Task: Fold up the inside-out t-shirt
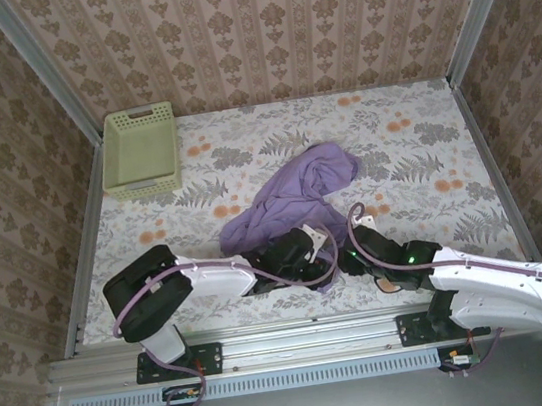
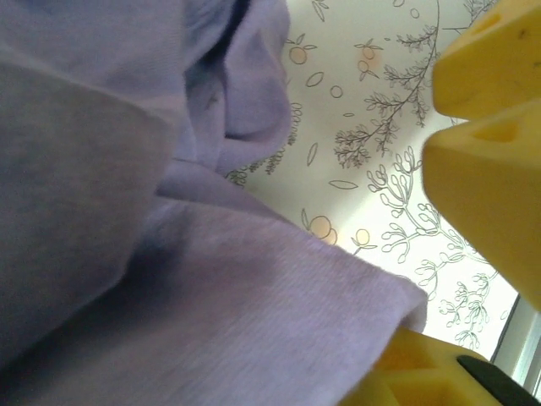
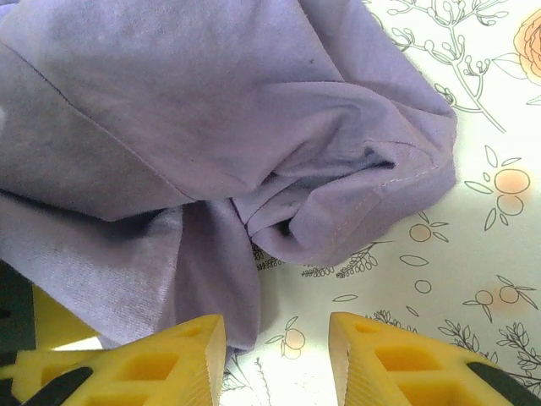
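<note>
**Desk editor:** Floral-print desk (image 1: pixel 413 133), papered walls behind, pale green basket (image 1: pixel 140 151) far left. Where's the t-shirt (image 1: pixel 291 200)?

**Photographer:** Mid-desk, a crumpled lavender heap reaching towards the arms. No fold is made, nothing is laid flat, and I judge the whole job lies ahead.

**Desk editor:** And the hands?

**Photographer:** The left hand (image 1: pixel 309 246) sits at the heap's near edge, part open, with cloth lying on one finger (image 2: pixel 423 372), unpinched. The right hand (image 3: pixel 276 347) is just beside it, fingers parted over bare desk, holding nothing.
</note>
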